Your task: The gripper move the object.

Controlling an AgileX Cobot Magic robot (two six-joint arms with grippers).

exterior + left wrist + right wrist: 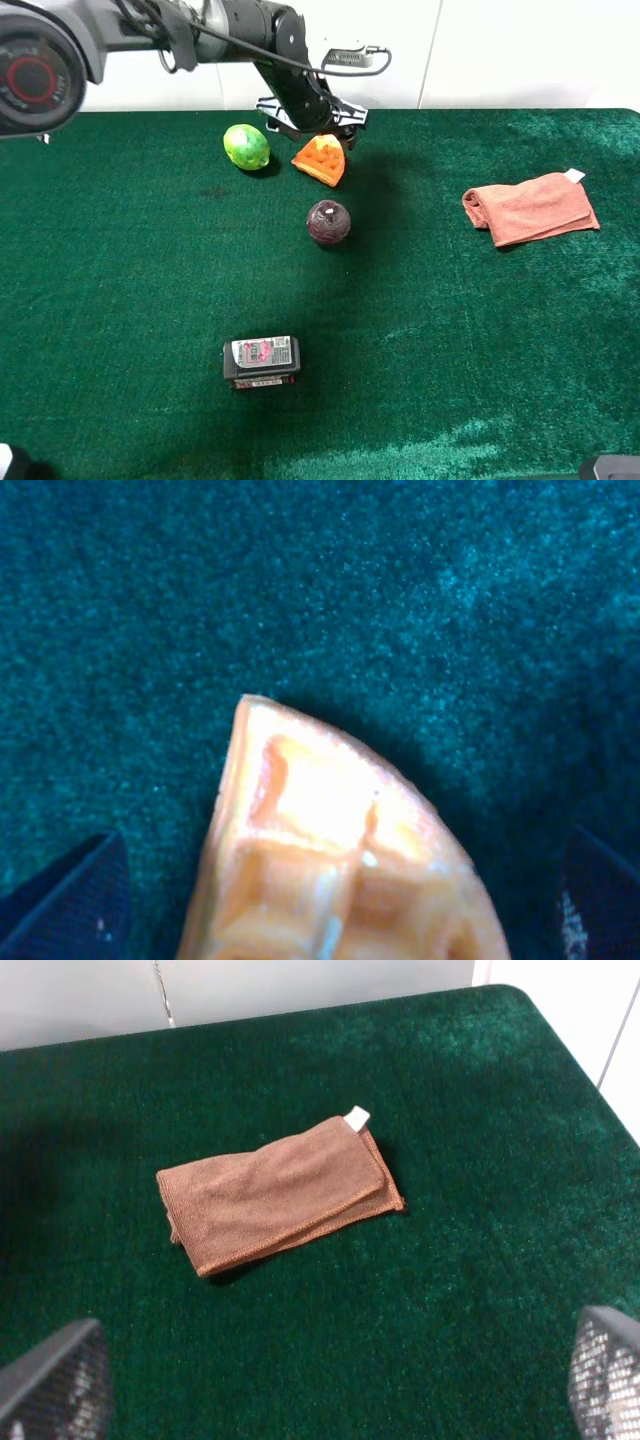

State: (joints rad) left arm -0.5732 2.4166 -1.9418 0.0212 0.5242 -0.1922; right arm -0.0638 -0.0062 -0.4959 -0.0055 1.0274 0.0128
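Note:
The toy waffle wedge (320,158), with a yellow-orange grid top and orange sides, lies on the green cloth at the back middle. My left gripper (314,126) hovers just behind and over it, open. In the left wrist view the waffle (330,820) sits between the two wide-apart fingertips (70,905) of the left gripper (335,915), and neither fingertip touches it. My right gripper (320,1385) is open and empty above the cloth on the right side of the table, with only its fingertips showing.
A green lime (246,146) lies just left of the waffle. A dark maroon ball (328,222) lies in front of it. A folded brown towel (530,207) is at the right and shows in the right wrist view (275,1195). A black battery pack (261,361) lies near the front.

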